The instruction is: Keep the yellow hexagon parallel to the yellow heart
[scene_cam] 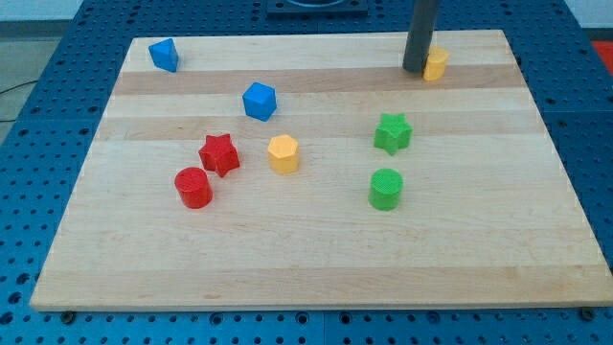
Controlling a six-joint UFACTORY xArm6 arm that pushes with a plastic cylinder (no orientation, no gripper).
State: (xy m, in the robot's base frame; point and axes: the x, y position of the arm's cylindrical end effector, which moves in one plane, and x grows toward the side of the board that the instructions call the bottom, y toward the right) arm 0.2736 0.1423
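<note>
Wood: a pale wooden board (316,259) with a visible plank grain lies on a blue perforated bench (29,192); every block stands on the board
Tool: there is no pincer to open or close, only a straight dark rod that holds nothing; my tip (415,70) rests on the board near the view's top right
Yellow heart: a small yellow plastic heart block (437,63) sits just to the view's right of my tip, touching it or nearly so, partly hidden behind the rod, so I cannot tell its exact facing
Yellow hexagon: a yellow plastic hexagon block (283,152) stands near the board's middle, well apart from the heart and from my tip
Risk at the heart: my tip is right against it, so any careless start would likely nudge or spin it towards the nearby top edge and shift the reference
Risk on the way: the green plastic star block (393,132) lies roughly between my tip and the hexagon and could be clipped
Risk at the hexagon: the red plastic star block (219,153) is near on its left; an off-centre push would probably rotate the hexagon or run it into the star
Count, yellow: two
Count, green: two, the star and a green plastic cylinder block (386,189)
Count, red: two, the star and a red plastic cylinder block (193,187)
Count, blue: two, a blue faceted plastic block (259,101) and a smaller-looking blue plastic block (164,55) at top left
Count, total: eight
</note>
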